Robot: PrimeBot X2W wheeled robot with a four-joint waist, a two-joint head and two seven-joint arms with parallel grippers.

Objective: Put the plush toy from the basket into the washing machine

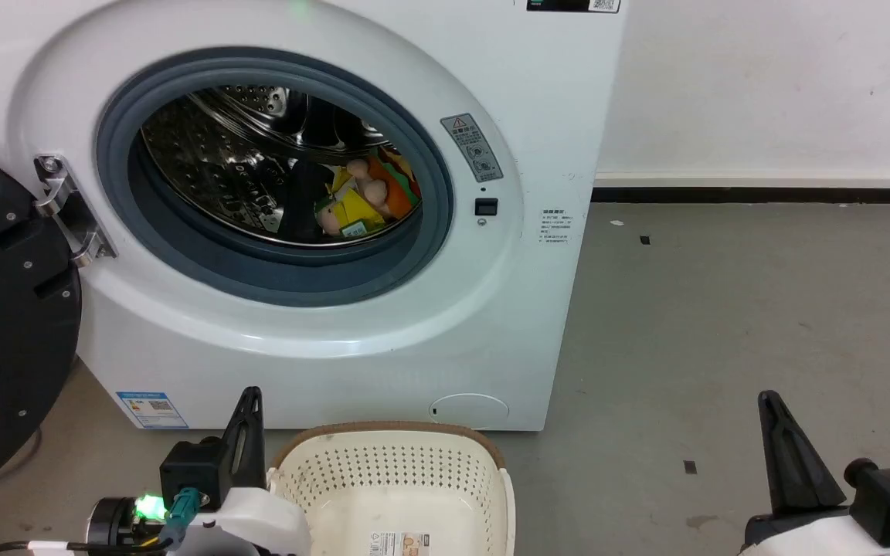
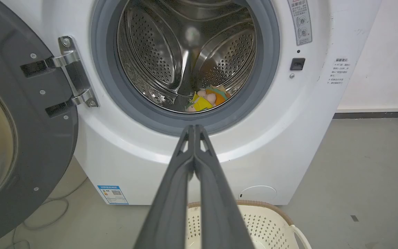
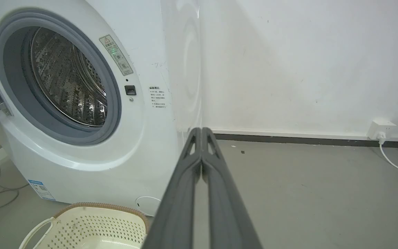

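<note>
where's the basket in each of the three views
Head view: basket at bottom centre, before the washing machine.
Left wrist view: basket at the bottom edge, partly behind the left gripper.
Right wrist view: basket at lower left.
Shared landmark: the round flap low on the machine's front, close by the basket's rim in each.

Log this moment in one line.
plush toy: in washing machine drum; door: open; left gripper: jaws shut; right gripper: jaws shut
</note>
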